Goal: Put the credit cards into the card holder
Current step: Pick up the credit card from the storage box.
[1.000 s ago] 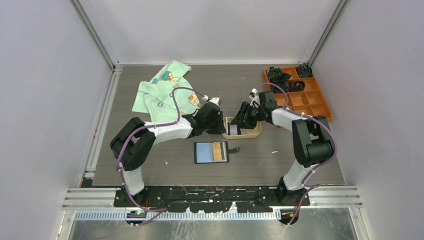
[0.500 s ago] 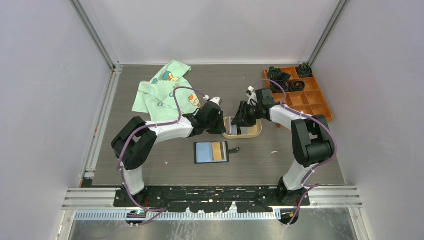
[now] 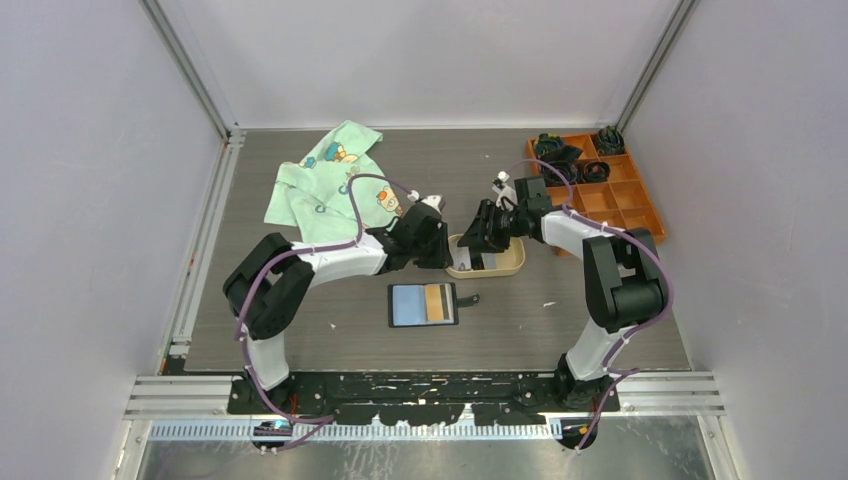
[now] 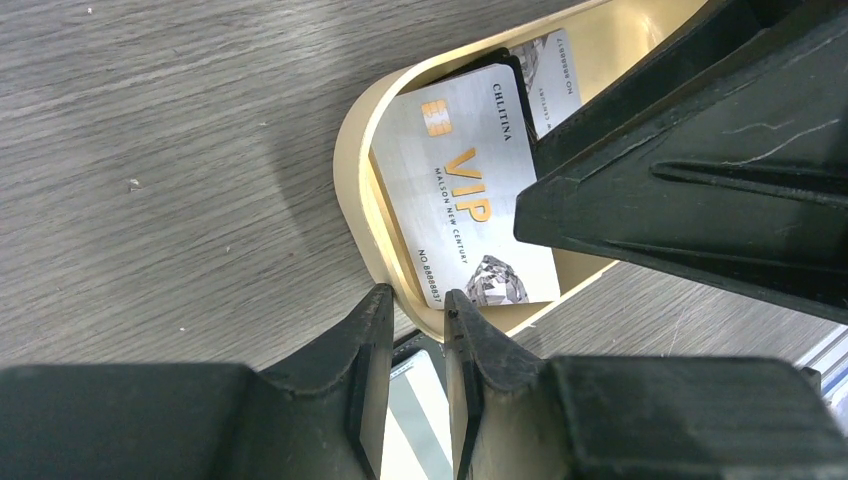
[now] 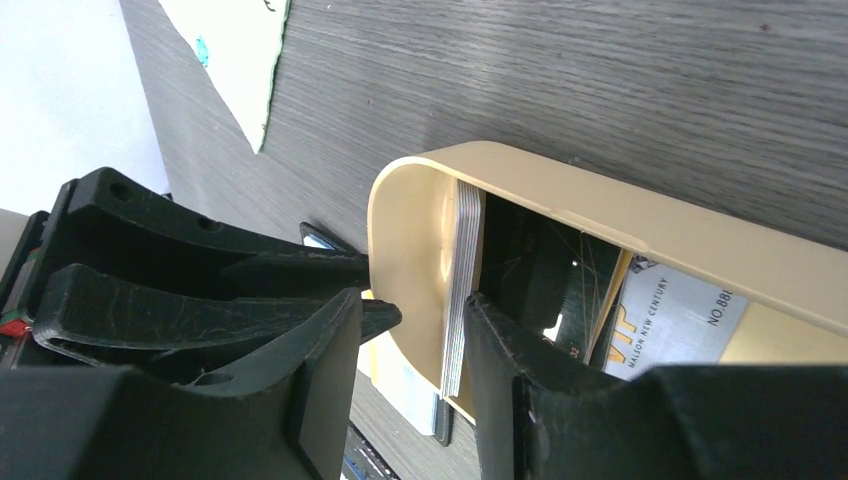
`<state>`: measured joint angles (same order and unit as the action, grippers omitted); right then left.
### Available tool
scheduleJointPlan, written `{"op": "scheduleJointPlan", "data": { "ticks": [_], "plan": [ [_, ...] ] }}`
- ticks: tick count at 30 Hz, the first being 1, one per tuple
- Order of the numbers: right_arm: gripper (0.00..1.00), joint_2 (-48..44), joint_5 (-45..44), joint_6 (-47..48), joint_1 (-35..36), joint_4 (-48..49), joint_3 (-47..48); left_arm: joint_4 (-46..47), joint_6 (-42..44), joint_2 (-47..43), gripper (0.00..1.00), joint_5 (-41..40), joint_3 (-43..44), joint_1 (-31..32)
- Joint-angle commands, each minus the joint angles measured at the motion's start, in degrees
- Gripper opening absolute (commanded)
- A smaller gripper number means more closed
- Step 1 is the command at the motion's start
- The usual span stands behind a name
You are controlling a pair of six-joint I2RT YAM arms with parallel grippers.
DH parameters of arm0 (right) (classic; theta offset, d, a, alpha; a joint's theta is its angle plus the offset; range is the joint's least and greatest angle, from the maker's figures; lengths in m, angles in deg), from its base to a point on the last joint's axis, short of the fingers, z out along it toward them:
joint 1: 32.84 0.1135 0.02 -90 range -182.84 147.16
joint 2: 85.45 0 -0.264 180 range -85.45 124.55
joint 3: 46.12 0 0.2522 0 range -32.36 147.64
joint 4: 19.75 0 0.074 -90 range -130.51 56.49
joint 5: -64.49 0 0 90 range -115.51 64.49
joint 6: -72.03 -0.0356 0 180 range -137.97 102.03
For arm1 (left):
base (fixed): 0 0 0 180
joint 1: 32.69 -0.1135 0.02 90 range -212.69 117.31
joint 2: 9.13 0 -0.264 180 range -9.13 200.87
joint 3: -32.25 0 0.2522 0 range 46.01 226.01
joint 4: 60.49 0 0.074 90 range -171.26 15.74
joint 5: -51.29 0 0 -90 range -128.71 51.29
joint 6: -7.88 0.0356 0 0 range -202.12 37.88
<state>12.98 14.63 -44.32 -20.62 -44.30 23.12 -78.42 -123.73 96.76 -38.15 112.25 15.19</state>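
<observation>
An open black card holder (image 3: pixel 423 305) lies near the table's middle with a blue and a gold card in its slots. Behind it stands a beige tray (image 3: pixel 510 268) holding the credit cards. A silver VIP card (image 4: pixel 465 200) leans on edge in the tray over a dark one. A stack of cards (image 5: pixel 462 290) stands on edge by the tray's end wall. My left gripper (image 4: pixel 418 295) straddles the tray's rim (image 4: pixel 352 190), one finger inside and one outside. My right gripper (image 5: pixel 412 305) is open, straddling the end wall and the standing stack, which rests against its inner finger (image 5: pixel 520 370).
A green printed cloth (image 3: pixel 330 185) lies at the back left. An orange compartment box (image 3: pixel 600 190) with black items sits at the back right. The two grippers (image 3: pixel 447 252) (image 3: pixel 478 240) nearly touch over the tray's left end.
My right gripper has shifted slightly left and back over the tray, and its jaws changed width a little. The left arm and the card holder have not moved.
</observation>
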Motion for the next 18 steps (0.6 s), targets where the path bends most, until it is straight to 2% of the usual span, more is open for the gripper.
{"op": "scheduleJointPlan", "data": {
  "ticks": [1,7,11,18],
  "plan": [
    [0.48,0.7,1.8,-1.5,0.3,2.5,-0.3,2.4,-0.1,0.7,0.26,2.4,2.5,0.1],
    [0.45,1.8,1.8,-3.6,0.1,3.9,-1.0,2.5,-0.1,1.0,0.26,2.6,2.5,0.1],
    [0.36,2.7,5.1,-6.8,0.1,7.6,-2.0,2.7,-0.1,1.2,0.26,2.8,2.6,0.0],
    [0.3,3.4,7.0,-9.5,0.1,10.3,-2.8,2.9,-0.1,1.4,0.26,2.9,2.6,-0.2]
  ]
}}
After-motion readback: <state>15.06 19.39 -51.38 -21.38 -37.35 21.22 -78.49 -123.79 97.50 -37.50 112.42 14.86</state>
